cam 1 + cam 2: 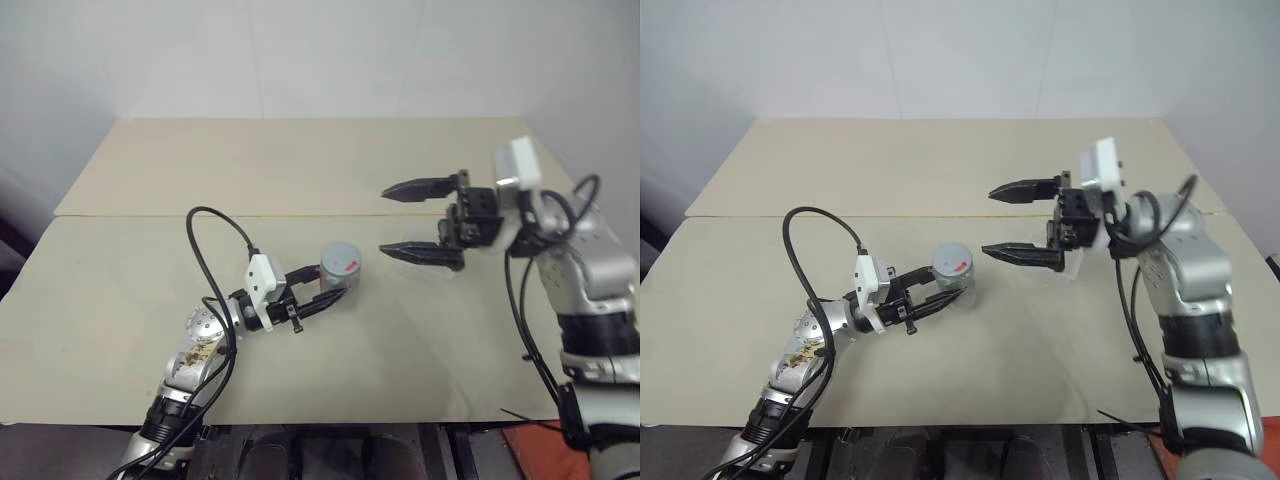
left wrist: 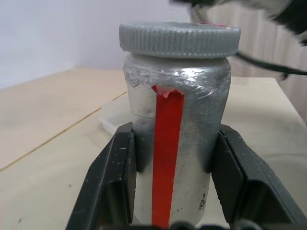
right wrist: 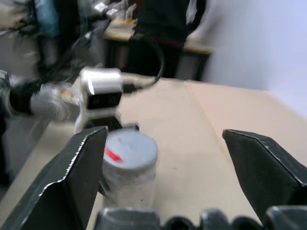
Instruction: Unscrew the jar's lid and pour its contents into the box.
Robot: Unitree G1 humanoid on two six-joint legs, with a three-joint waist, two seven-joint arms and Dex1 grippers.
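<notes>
Two claws, one jar: you work on a pale surface, and the coming move turns on how the free claw lies from the lid.
Surface: the jar is held up above the middle of it, toward your near edge.
Right claw: fingers spread wide and holding nothing; it hangs to the right of the jar, slightly farther and above the lid's level, pointing left toward it, one finger above the other in the head views.
Left claw: pinching the jar low on its body from the near-left side, one finger on each flank, as the left wrist view shows.
Jar: upright, long axis vertical, red stripe running down its silvery wall.
Box: a clear tray seems to lie on the surface just behind the jar in the left wrist view; I can't make it out from the head views.
Lid: seated on the jar, ribbed grey rim, small red mark on top.
Judgement: your right claw is the nearer free one; it looks set to come leftward and down so its fingers straddle the lid's rim.
</notes>
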